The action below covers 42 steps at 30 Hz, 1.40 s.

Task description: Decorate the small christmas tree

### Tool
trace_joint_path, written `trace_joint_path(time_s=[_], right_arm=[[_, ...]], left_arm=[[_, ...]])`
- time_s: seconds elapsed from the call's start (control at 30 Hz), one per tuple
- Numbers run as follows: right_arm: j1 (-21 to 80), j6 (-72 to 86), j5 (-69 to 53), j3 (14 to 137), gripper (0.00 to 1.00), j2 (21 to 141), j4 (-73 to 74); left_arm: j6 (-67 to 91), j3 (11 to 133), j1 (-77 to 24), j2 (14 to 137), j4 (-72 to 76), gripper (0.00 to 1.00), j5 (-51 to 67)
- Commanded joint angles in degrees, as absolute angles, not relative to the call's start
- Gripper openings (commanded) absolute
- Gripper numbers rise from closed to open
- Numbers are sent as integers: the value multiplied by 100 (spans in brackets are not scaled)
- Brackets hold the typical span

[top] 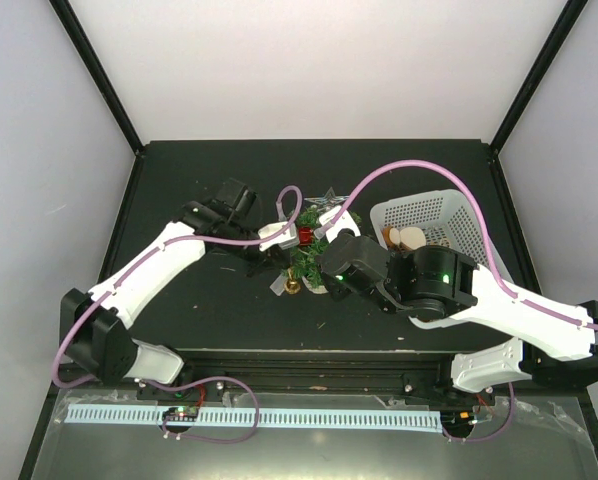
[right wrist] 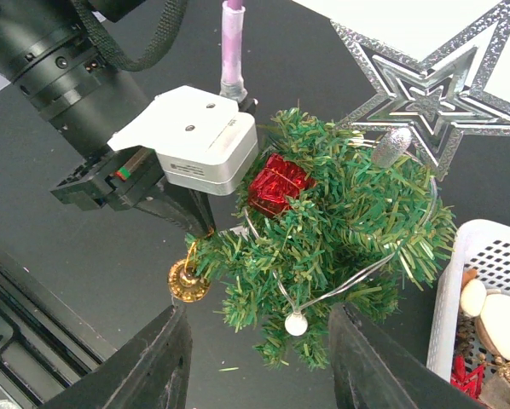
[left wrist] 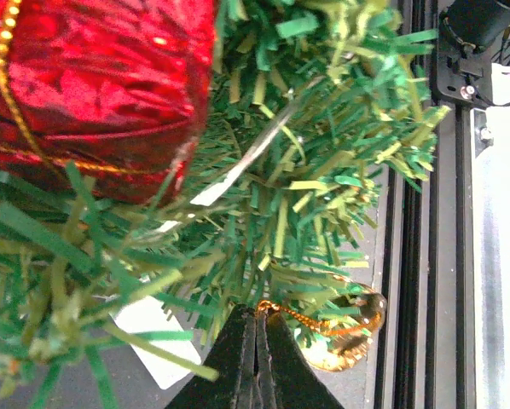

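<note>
Two arms are meeting over the middle of the black table (top: 179,180), with the small christmas tree (top: 309,255) standing between them. On the left side, the left gripper (left wrist: 256,317) is pressing in against the tree's near branches — its fingers are clenched together on a thin gold cord, and a gold bell (left wrist: 349,332) is hanging from that cord just beside the fingertips, low among the needles. From the right wrist view the same bell (right wrist: 188,279) is dangling at the tree's lower left edge, directly under the left gripper's dark tip. Further in, a red gift-box ornament (right wrist: 276,183) is sitting in the upper branches, a silver wire with a white bead (right wrist: 296,324) is looping across the front, and a silver star (right wrist: 430,81) is lying behind the top of the tree. The right gripper (right wrist: 257,375) is hovering just in front of the tree, its jaws standing apart with nothing between them — the tree's lowest branches are lying just beyond the gap. At the far right, a white perforated basket (top: 449,210) is holding more ornaments.
</note>
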<state>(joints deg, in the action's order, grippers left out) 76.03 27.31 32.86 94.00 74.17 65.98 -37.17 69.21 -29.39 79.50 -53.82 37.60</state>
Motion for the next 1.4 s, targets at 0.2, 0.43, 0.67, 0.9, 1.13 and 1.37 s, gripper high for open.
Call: trace_joint_path(time_s=[0.2, 0.43, 0.67, 0.9, 1.13, 1.37], right_arm=[[7559, 2685, 3319, 9384, 47, 7374, 6520], [7547, 2713, 3339, 9340, 47, 7350, 6524], [7522, 2703, 3357, 9319, 47, 7330, 6508], [7490, 2668, 3373, 9303, 47, 7321, 6497], [7438, 2614, 3376, 9302, 47, 7310, 6477], [7396, 2561, 3360, 9288, 47, 7291, 6455]], left_arm=[[-3504, 7310, -2942, 8367, -5035, 2, 3879], [-3464, 7297, -2960, 8502, -4928, 2, 3913], [-3453, 7317, -3054, 8570, -4917, 2, 3885], [-3444, 7271, -3096, 8490, -4955, 2, 3845], [-3481, 7150, -3102, 8369, -4958, 2, 3760], [-3469, 7054, -3102, 8118, -5000, 6, 3752]])
